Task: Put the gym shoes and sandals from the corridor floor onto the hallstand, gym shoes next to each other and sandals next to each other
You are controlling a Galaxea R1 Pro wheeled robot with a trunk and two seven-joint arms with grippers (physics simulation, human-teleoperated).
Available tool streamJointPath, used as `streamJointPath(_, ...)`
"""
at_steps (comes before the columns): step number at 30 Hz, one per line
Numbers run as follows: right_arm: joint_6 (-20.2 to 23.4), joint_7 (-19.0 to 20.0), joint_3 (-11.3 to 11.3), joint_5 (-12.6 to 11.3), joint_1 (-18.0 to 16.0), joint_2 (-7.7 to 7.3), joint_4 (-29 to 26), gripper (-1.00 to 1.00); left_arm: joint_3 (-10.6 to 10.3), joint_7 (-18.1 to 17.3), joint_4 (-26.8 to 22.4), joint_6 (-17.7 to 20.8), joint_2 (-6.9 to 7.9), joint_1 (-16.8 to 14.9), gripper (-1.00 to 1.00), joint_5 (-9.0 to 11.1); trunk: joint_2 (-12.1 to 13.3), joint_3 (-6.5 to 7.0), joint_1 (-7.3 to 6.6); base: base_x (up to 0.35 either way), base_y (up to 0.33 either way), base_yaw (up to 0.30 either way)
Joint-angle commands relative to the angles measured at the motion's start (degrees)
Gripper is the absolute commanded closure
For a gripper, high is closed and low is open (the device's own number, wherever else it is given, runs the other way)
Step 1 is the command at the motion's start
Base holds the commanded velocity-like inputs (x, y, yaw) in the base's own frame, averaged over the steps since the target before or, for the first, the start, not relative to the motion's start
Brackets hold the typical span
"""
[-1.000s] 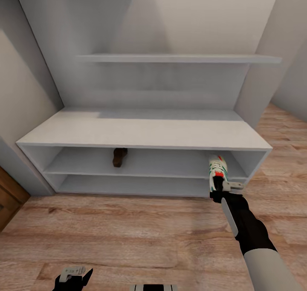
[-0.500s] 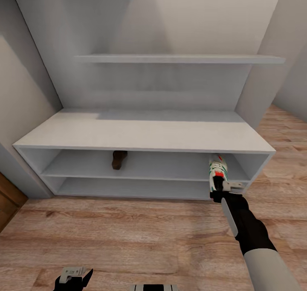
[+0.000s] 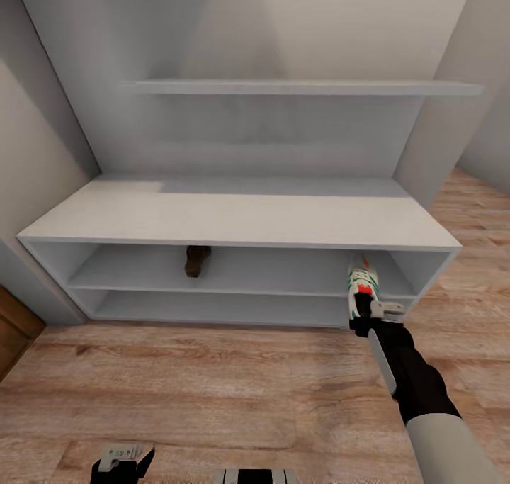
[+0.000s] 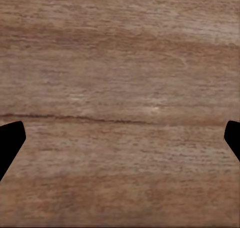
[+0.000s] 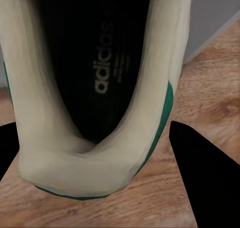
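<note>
The white hallstand (image 3: 234, 218) fills the middle of the head view, a bench top over two long open shelves. One brown sandal (image 3: 196, 261) lies on its upper open shelf, left of centre. My right gripper (image 3: 370, 312) is shut on the heel of a white gym shoe (image 3: 362, 280) with green stripes, toe pointing into the right end of the upper shelf. In the right wrist view the gym shoe (image 5: 100, 87) sits between the dark fingers (image 5: 200, 178). My left gripper (image 3: 122, 457) hangs low at the left, open over the wood floor (image 4: 120, 62). The other shoe and sandal are out of view.
A white wall shelf (image 3: 304, 87) runs above the bench. Grey walls close in at both sides of the hallstand. A brown wooden panel (image 3: 10, 328) shows at the left edge. Light-brown plank floor (image 3: 212, 370) stretches between me and the rack.
The whole head view has shifted slightly, with the hallstand drawn a little wider, so the camera moved. The right gripper still holds the gym shoe at the shelf's right end.
</note>
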Motion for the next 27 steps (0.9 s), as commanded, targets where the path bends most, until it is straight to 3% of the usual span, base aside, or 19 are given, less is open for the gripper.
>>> streamJointPath(1, 0.2, -0.3, 0.0, -0.2, 0.0, -0.02, -0.1, 1.00, 0.5, -0.3, 0.0, -0.3, -0.04, 0.0, -1.00, -0.6, 0.0, -0.35, 0.01, 0.000, 0.000, 0.000)
streamJointPath(7, 0.2, -0.3, 0.0, -0.2, 0.0, -0.02, -0.2, 1.00, 0.5, -0.2, 0.0, -0.3, -0.06, 0.0, -1.00, -0.6, -0.1, -1.24, 0.06, 0.000, 0.000, 0.000)
streamJointPath(27, 0.2, -0.3, 0.1, 0.0, 0.0, -0.02, 0.0, 1.00, 0.5, -0.3, 0.0, -0.4, 0.01, 0.0, -1.00, -0.6, -0.1, -1.36, 0.06, 0.000, 0.000, 0.000)
